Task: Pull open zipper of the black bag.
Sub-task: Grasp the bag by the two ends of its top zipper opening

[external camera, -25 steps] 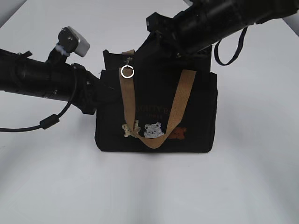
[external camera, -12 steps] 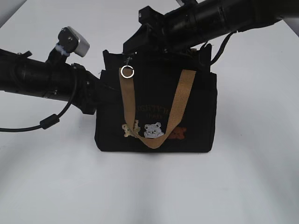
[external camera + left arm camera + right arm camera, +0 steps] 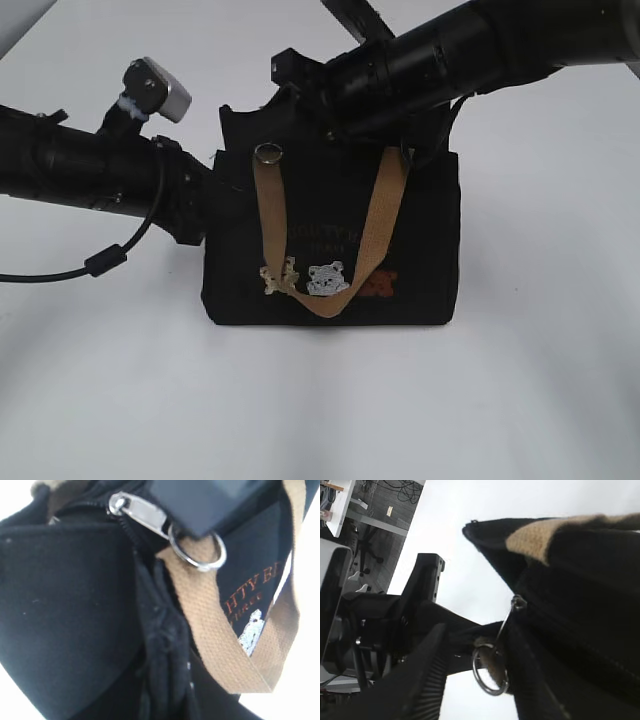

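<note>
The black bag stands upright on the white table, its tan handle hanging over the front above the bear patches. My left gripper is shut on the fabric of the bag's upper left side; its jaws are buried in black cloth. The zipper's silver pull and ring sit at the bag's top left corner. My right gripper reaches across the bag's top, open, with the ring hanging between its fingers. One dark finger covers part of the ring.
Bare white table surrounds the bag. The left arm lies low across the left side with a grey camera block and a looping cable. The right arm spans the upper right.
My right arm has swung left and lower over the bag's top, bringing its gripper down around the zipper ring. The left gripper has kept its hold and place.
</note>
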{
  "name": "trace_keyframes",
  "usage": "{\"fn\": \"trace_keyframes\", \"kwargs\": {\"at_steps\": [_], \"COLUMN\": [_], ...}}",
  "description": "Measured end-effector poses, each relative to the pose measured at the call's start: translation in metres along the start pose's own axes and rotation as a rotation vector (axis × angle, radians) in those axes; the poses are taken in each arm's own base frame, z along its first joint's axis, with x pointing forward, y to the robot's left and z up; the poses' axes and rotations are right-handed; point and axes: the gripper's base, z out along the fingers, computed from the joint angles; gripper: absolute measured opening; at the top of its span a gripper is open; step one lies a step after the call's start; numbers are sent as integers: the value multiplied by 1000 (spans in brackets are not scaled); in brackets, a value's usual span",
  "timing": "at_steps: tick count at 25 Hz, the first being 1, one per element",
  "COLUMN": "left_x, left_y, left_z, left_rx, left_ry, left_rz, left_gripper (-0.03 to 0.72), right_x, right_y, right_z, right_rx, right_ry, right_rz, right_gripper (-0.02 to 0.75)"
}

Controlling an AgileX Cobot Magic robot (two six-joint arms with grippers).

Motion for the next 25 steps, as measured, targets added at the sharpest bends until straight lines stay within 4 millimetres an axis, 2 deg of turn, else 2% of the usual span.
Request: {"fn": "trace_keyframes", "kwargs": {"at_steps": [3,7,8,12,16,20,22,25], "left_x": [0,0,0,0,-1,-1,-1,-1], "left_y": [0,0,0,0,0,0,0,0], "left_z": [0,0,0,0,0,0,0,0], "left_rx": [-2,-2,-2,-2,0,0,0,0], "left_ry": [1,1,1,1,-4,-4,-4,-4], "left_rz": [0,0,0,-1,2,2,2,2], "left_gripper": [62,62,62,62,62,62,62,62], "right_x": [2,2,2,-5,-17,-19,-19,-18], "right_y": [1,0,0,-2,-23,-39,-40,-36], "right_z": [4,6,5,-15,-63,-103,-113,-118], "right_rx": [9,20,20,25,95,175,213,231], "right_ry": [-3,-3,-5,-10,15,62,74,81], "right_rz": [-4,-13,-13,-15,0,27,31,22], "right_gripper": [262,60,33,6,0,0,0,0]}}
